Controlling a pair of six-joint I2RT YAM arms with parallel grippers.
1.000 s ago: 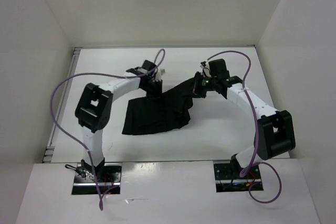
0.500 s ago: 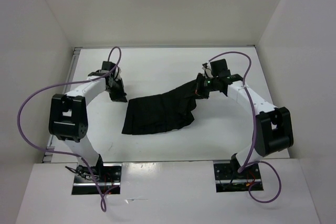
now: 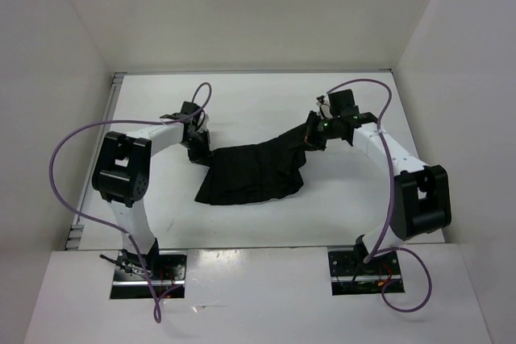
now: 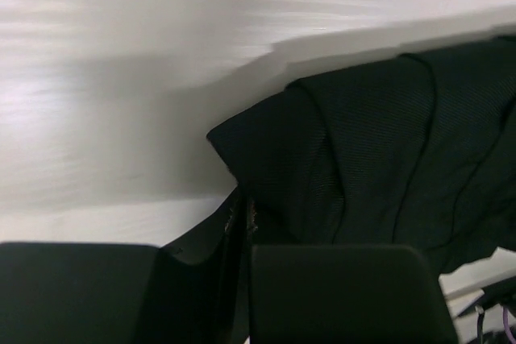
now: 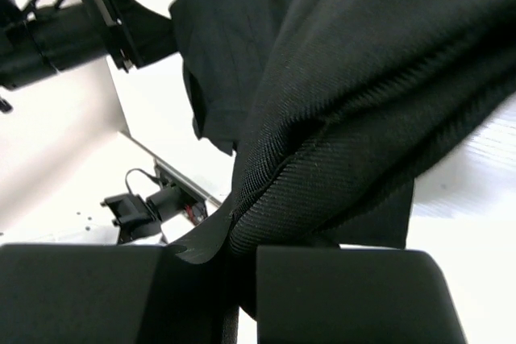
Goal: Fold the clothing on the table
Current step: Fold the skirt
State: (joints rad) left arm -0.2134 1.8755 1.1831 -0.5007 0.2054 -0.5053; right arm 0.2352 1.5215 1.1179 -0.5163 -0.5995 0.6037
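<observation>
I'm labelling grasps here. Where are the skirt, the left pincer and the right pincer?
skirt (image 3: 254, 175): top view, middle of the flat part.
left pincer (image 3: 201, 155): top view, fingertips at skirt's left corner.
right pincer (image 3: 310, 138): top view, fingertips at skirt's raised right corner.

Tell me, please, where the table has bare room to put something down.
Free: the table strip between the clothing and the back wall, and the strip between the clothing and the arm bases. Crowded: the middle, where left claw and right claw pinch the clothing.
</observation>
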